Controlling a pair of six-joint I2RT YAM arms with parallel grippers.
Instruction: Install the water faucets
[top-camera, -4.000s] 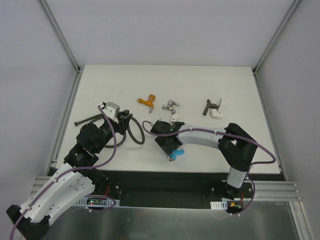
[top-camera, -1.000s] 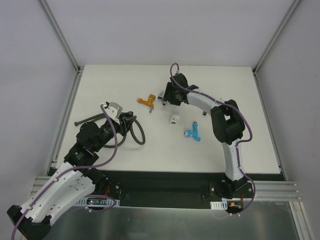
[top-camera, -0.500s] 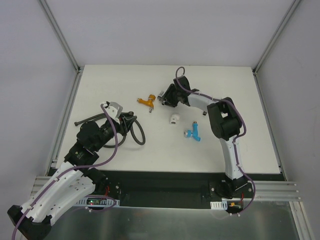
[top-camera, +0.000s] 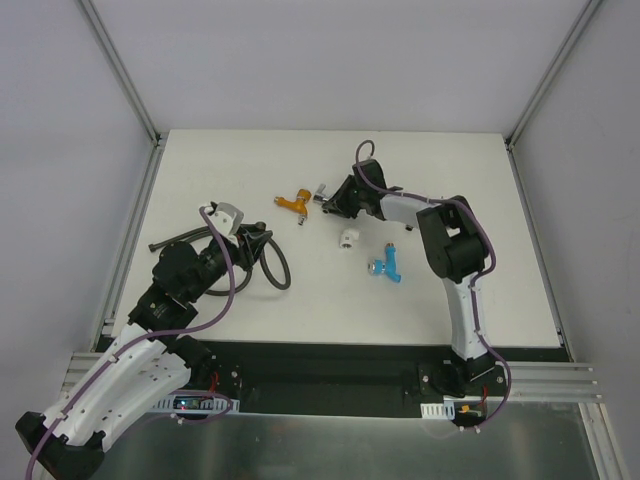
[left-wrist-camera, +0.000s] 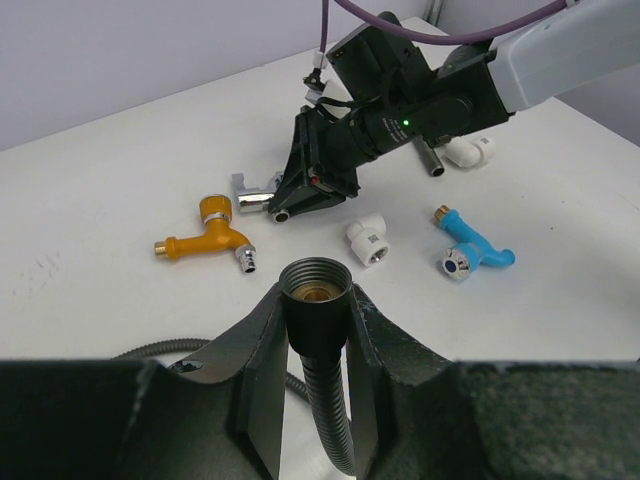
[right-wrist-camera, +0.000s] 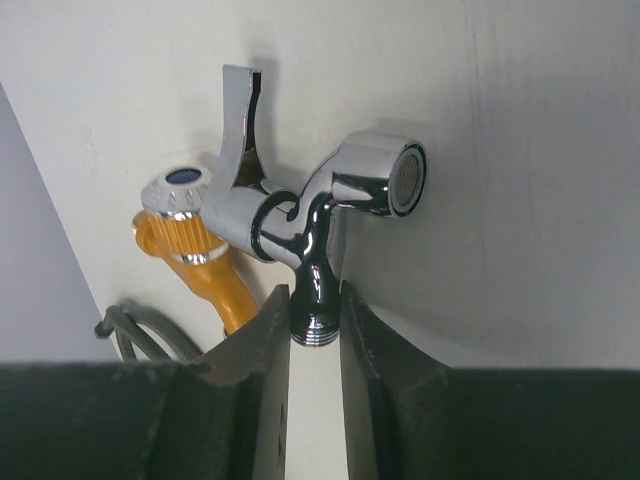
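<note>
White table (top-camera: 220, 170), orange faucet (top-camera: 293, 205), chrome faucet (right-wrist-camera: 300, 215), blue faucet (top-camera: 388, 265).

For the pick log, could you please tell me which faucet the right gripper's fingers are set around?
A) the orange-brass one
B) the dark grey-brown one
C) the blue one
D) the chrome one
D: in the right wrist view the right gripper has its fingers on either side of the chrome faucet's threaded stem, while the orange-brass faucet lies outside them.
</note>
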